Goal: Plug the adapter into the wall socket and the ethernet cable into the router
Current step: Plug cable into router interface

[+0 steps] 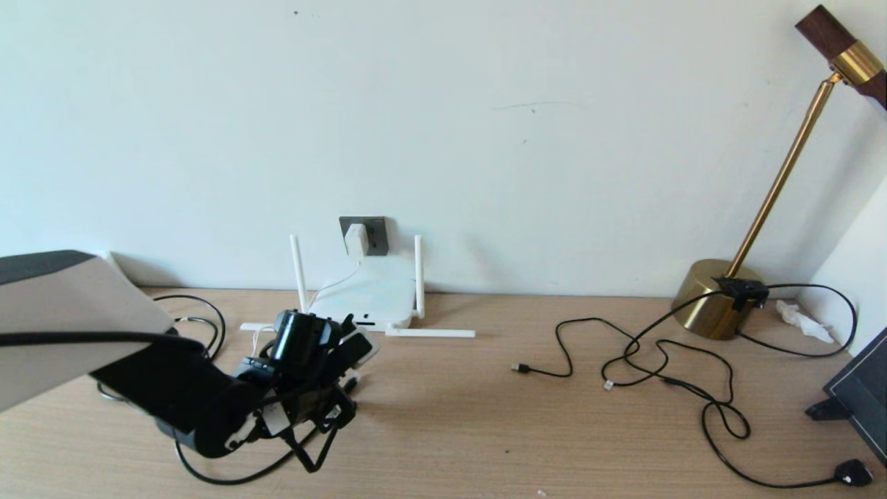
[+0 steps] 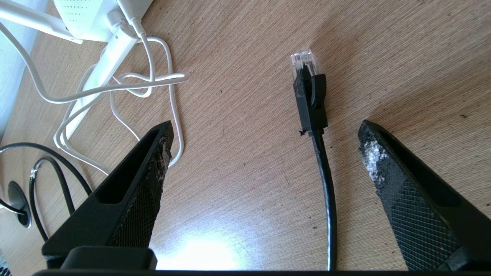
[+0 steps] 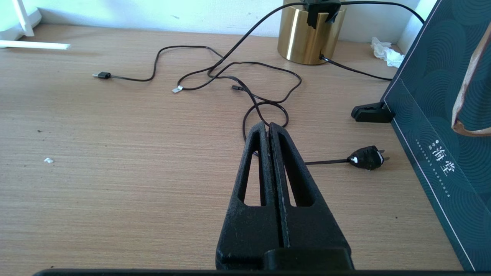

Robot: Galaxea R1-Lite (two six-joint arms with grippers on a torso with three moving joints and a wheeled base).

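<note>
The white adapter [image 1: 356, 240] sits in the dark grey wall socket [image 1: 376, 234], and its thin white cord [image 2: 153, 80] runs down to the router [image 1: 367, 298] below it. In the left wrist view a corner of the router [image 2: 82, 17] shows. The black ethernet cable [image 2: 325, 176] lies on the desk with its clear connector [image 2: 304, 61] pointing away from the wrist. My left gripper [image 2: 266, 128] hangs open over it; the cable passes between the fingers, nearer one finger [image 2: 383, 165], and touches neither. My right gripper [image 3: 267, 124] is shut on nothing, low over the desk on the right.
A brass lamp [image 1: 714, 298] stands at the back right, with thin black cables [image 1: 665, 360] and a black plug [image 1: 854, 473] spread before it. A dark blue box [image 3: 441, 115] stands at the right edge, crumpled tissue [image 1: 804, 322] behind it. There is a cable hole [image 2: 17, 203] in the desk.
</note>
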